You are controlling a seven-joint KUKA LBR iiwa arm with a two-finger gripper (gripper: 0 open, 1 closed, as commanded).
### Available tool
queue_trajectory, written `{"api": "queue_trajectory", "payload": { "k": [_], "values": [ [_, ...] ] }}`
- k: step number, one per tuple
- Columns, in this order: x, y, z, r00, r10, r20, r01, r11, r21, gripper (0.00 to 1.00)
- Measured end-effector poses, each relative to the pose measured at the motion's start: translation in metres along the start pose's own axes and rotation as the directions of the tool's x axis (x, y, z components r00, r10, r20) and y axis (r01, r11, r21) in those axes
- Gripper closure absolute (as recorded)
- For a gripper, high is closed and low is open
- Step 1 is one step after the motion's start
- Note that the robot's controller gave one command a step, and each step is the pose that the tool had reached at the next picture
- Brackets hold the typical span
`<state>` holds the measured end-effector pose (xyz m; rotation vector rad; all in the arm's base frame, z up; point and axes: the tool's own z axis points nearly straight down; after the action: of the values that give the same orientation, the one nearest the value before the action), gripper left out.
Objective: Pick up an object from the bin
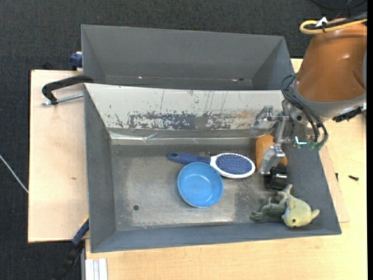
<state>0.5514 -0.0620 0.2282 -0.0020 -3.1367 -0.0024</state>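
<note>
My gripper [271, 161] hangs low at the bin's right side, close to the right wall. Right behind it, partly hidden, lies an orange rounded thing [263, 146]. A small black thing [276, 178] sits directly below the gripper, touching or nearly touching it. To the left lies a hairbrush [232, 164] with a white oval head, blue bristles and a dark blue handle. A soft toy animal [289, 210], yellow-green with a darker green body, lies in the near right corner.
A round blue bowl [200, 184] stands in the middle of the bin floor, touching the brush. The arm with its orange cover reaches in over the right rim. The bin's left half has bare floor.
</note>
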Motion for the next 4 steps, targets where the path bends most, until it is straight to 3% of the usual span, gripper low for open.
{"api": "queue_trajectory", "payload": {
  "k": [1, 2, 3, 4],
  "values": [
    [-0.016, 0.029, 0.083, 0.947, 0.321, 0.001, -0.321, 0.947, -0.002, 0.00],
    [-0.022, 0.031, 0.153, 0.987, 0.162, 0.010, -0.162, 0.987, -0.001, 0.00],
    [-0.023, 0.030, 0.151, 0.987, 0.162, 0.015, -0.162, 0.987, -0.001, 1.00],
    [-0.025, 0.049, 0.034, 0.992, 0.127, 0.018, -0.127, 0.992, -0.002, 1.00]
  ]
}}
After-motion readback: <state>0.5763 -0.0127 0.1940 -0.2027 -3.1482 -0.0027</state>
